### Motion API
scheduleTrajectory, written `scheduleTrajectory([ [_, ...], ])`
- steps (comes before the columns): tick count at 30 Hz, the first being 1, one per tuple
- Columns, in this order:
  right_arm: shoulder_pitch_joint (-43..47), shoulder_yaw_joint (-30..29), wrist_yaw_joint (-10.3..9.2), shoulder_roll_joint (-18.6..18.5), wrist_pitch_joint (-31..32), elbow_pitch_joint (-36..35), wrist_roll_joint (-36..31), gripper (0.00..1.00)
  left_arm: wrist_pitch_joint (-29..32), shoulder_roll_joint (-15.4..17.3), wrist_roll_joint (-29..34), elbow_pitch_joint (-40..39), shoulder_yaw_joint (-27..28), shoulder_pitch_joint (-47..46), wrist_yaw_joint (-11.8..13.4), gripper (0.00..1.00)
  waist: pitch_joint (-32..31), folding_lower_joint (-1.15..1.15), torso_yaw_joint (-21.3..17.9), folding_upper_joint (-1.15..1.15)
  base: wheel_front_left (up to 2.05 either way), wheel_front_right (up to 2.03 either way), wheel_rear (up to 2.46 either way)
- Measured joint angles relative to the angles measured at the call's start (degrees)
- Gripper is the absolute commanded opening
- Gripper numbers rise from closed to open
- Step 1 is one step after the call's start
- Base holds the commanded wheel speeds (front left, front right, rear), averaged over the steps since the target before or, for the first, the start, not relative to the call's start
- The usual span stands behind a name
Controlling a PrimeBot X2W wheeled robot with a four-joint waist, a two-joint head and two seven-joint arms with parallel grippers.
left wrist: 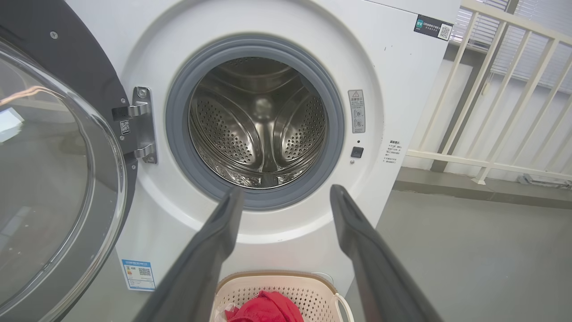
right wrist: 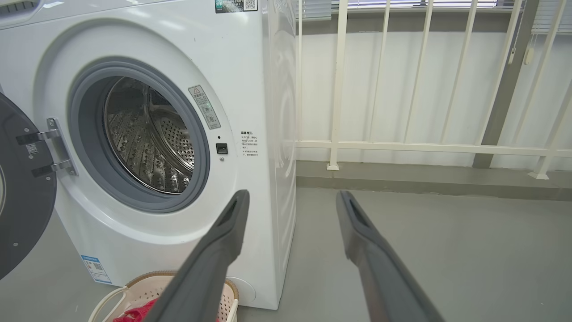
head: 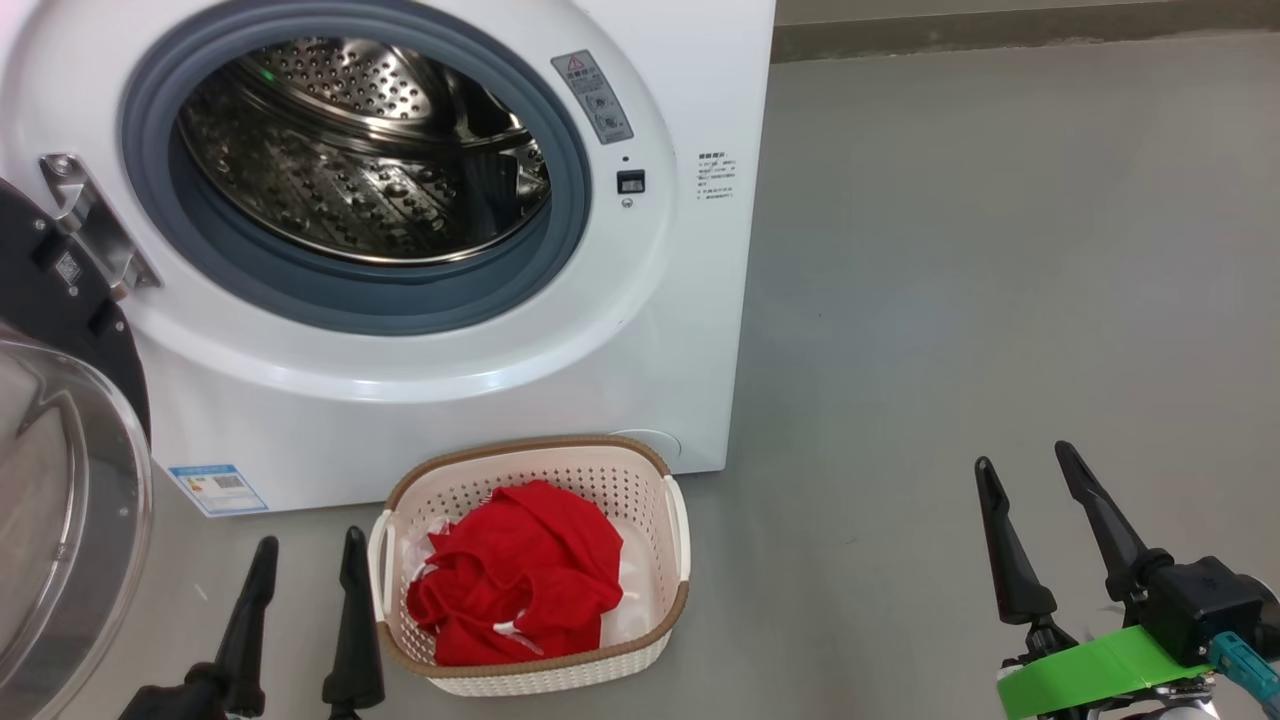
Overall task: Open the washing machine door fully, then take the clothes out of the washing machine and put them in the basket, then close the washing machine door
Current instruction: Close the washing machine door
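The door is swung wide at the left of the washing machine. Red clothes are heaped in the basket set before it. The left gripper and right gripper are held spread and empty. A railing is seen beyond.

machine: big white boxy front-loading washing machine, grey rubber ring, perforated steel drum, blue label sticker low left; mouth uncovered.
door: large round door with glossy black rim and bulging clear glass bowl, swung wide open on its left-side hinge.
basket: small cream perforated plastic basket with brown woven-look rim, upright on floor, just in front of machine.
clothes: bright red soft fabric garments, crumpled heap inside basket.
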Motion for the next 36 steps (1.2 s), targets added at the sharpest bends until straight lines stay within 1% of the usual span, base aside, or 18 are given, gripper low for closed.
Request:
scheduleTrajectory([
  [14,0.00,0.05,0.00,0.01,0.00,0.27,0.00,1.00,-0.30,0.52,-0.01,0.49,-0.49,-0.01,-0.02,1.00,-0.42,0.00,0.51,0.00,-0.01,0.01,0.00],
  [19,0.01,0.03,-0.01,0.00,0.00,0.27,0.00,1.00,-0.71,0.65,0.05,0.67,-0.82,-0.05,0.13,1.00,-0.41,0.00,1.50,0.00,0.00,0.00,0.00],
  [23,0.01,0.13,-0.01,0.01,0.00,0.26,0.00,1.00,-0.71,0.99,0.55,0.62,-0.82,-0.08,0.75,1.00,-0.33,0.00,2.72,0.00,0.00,0.00,0.00],
  [27,0.01,0.41,0.00,0.01,0.00,0.25,0.00,1.00,-0.71,1.14,0.98,0.53,-0.88,-0.11,0.82,1.00,-0.24,0.00,4.33,0.00,0.00,0.00,0.00],
  [36,-0.04,1.15,0.00,0.00,0.00,-0.19,-0.16,1.00,-1.22,1.37,1.16,-0.56,-0.83,-0.84,1.60,1.00,0.99,0.00,8.88,0.00,0.00,0.00,0.00],
])
